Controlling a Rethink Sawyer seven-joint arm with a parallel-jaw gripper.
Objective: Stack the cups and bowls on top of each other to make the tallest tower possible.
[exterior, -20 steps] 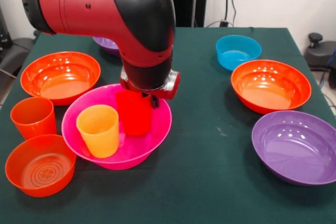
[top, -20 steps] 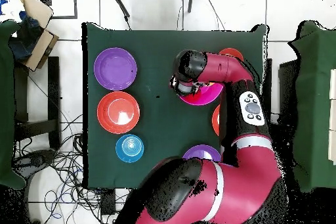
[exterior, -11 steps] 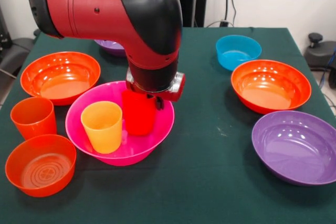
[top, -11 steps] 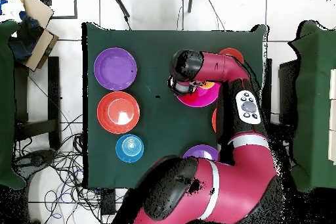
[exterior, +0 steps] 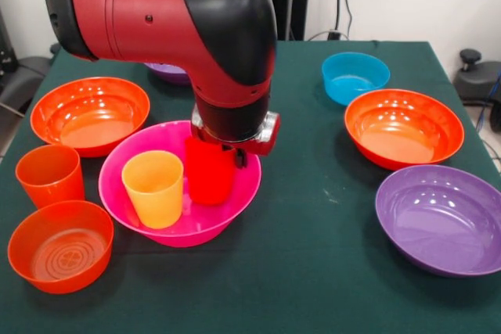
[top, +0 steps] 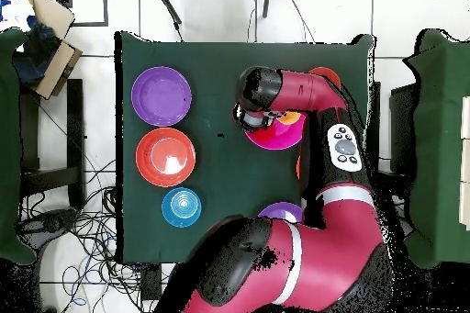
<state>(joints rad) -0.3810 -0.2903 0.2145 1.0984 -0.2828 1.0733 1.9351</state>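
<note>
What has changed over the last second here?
The arm slid toward the picture's right in the front view, taking the red cup under its gripper along; the pink bowl and yellow cup inside it shifted the same way. Every other bowl and the orange cup stayed put.

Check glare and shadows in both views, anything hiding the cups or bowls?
Front view: ceiling light glints on the purple bowl and the right orange bowl, though their rims stay readable; soft shadows fall under the bowls; the arm hides most of the far purple bowl and the red cup top. Overhead view: the arm covers most of the pink bowl.
</note>
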